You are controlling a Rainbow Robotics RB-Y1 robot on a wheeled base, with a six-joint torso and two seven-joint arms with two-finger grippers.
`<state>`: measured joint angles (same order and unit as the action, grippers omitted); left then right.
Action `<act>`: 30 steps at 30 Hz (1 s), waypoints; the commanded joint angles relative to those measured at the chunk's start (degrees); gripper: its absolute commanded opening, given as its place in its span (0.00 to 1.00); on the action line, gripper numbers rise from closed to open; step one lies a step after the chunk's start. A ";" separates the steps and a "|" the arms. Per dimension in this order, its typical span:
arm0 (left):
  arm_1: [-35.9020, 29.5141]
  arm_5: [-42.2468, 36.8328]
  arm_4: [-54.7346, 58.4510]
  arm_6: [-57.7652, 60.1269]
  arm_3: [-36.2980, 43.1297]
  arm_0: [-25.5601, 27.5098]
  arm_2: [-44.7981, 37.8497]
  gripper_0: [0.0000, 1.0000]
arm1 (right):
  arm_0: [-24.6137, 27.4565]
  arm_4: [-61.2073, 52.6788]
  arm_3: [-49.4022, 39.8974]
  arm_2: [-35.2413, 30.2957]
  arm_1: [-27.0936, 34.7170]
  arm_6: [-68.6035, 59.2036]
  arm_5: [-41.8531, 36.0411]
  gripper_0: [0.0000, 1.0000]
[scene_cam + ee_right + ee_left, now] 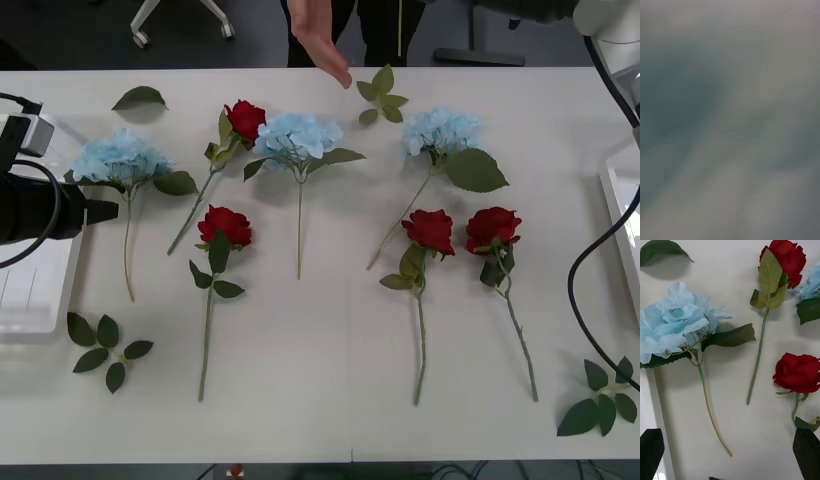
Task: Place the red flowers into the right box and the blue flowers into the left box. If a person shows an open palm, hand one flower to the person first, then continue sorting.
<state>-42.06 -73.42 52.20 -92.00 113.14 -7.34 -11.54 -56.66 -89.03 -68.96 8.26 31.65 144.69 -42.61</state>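
Note:
Four red flowers lie on the white table: one rose (245, 118) at the back, another rose (225, 224) mid-left, and a pair of roses (430, 230) (493, 228) on the right. Blue flowers (120, 157) (297, 137) (441, 130) lie along the back. My left gripper (100, 210) hovers over the left box (30, 300), just left of the leftmost blue flower (673, 326). It is open, its black fingers (651, 450) empty. The right box (625, 220) shows as a rim at the right edge. My right arm (610, 25) is raised at the far right. A person's hand (320, 40) reaches over the far table edge.
Loose green leaf sprigs lie at the back left (140, 97), back middle (380, 95), front left (105, 350) and front right (605, 400). A black cable (585, 270) hangs over the right side. Two roses (784, 258) (799, 373) lie beyond the left gripper.

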 commanded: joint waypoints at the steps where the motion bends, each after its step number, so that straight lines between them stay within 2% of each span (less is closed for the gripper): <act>1: 0.13 0.21 0.09 -2.49 0.94 -0.13 -1.38 1.00 | -3.81 -1.94 -1.79 -0.61 -1.33 6.75 0.16 0.00; 14: 0.13 0.21 0.18 -2.66 0.94 -0.13 -1.38 1.00 | -6.27 -3.52 -1.79 -0.52 -4.93 10.31 0.07 0.00; 25: 0.13 0.21 0.09 -2.92 0.94 -0.13 -1.38 1.00 | -6.45 -4.05 -1.79 0.53 -5.11 10.31 0.07 0.00; 26: 0.13 0.21 0.00 -2.92 0.94 -0.13 -1.38 1.00 | -6.45 -3.96 -1.79 0.53 -5.11 10.31 0.07 0.07; 27: 0.13 0.21 0.09 -2.92 0.94 -0.13 -1.38 1.00 | -6.45 -3.96 -1.79 0.53 -5.11 10.31 0.07 0.22; 30: 0.13 0.21 -0.08 -3.01 0.94 -0.13 -1.38 1.00 | -6.45 -3.96 -1.79 0.53 -5.11 10.31 -0.02 0.22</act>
<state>-42.05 -73.42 52.24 -92.41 113.14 -7.34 -11.54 -60.30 -92.51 -68.96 8.80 26.64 153.30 -42.60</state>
